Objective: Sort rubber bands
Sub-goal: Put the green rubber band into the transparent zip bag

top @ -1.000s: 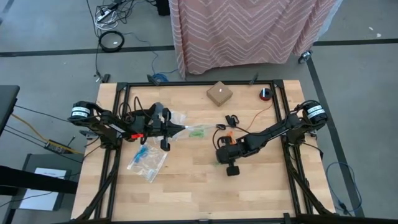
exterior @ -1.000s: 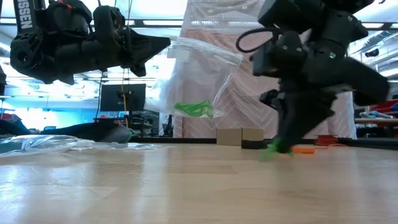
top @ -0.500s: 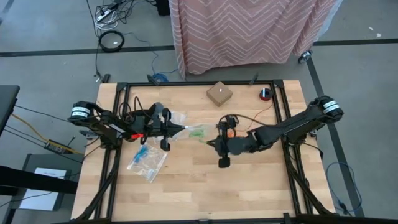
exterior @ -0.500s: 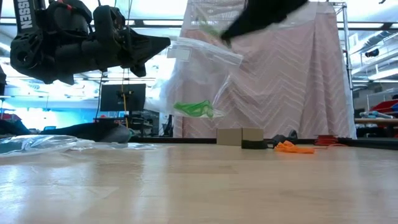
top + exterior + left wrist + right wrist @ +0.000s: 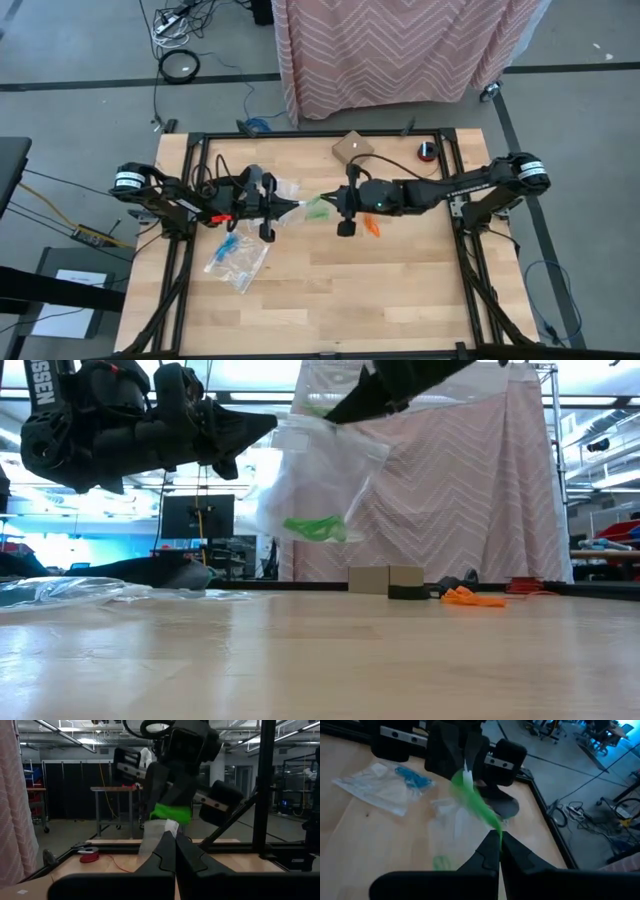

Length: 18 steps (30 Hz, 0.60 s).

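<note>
While the left gripper [image 5: 293, 207] hangs above the table [image 5: 320, 290] clamped on a clear zip bag [image 5: 315, 485] with green rubber bands [image 5: 315, 527] in its bottom, the right gripper [image 5: 325, 199] pinches a green band [image 5: 472, 800] at the bag's mouth. The high view shows a second bag [image 5: 238, 258] of blue bands [image 5: 230, 245] lying flat; the low view shows orange bands [image 5: 472, 597] loose on the table

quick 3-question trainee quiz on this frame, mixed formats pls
1. True or false: the left end effector holds the clear bag up off the table.
2. What colour are the rubber bands inside that bag?
3. The orange rubber bands are: A) in the bag, B) on the table, C) in the right end effector.

Key: 1 true; 2 green; 3 B.
</note>
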{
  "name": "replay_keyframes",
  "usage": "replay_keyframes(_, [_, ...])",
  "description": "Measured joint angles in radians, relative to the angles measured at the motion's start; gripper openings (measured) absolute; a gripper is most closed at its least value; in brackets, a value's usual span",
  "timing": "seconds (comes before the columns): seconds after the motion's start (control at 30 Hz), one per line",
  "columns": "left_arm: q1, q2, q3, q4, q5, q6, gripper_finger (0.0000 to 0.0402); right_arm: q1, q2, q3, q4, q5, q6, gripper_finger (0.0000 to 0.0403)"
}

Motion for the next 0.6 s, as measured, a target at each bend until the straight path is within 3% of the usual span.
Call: replay_keyframes(0.6, [0.000, 0.000, 0.000, 0.000, 0.000, 0.008, 0.0001, 0.017, 0.001, 0.000, -0.141, -0.019, 0.085, 0.0000])
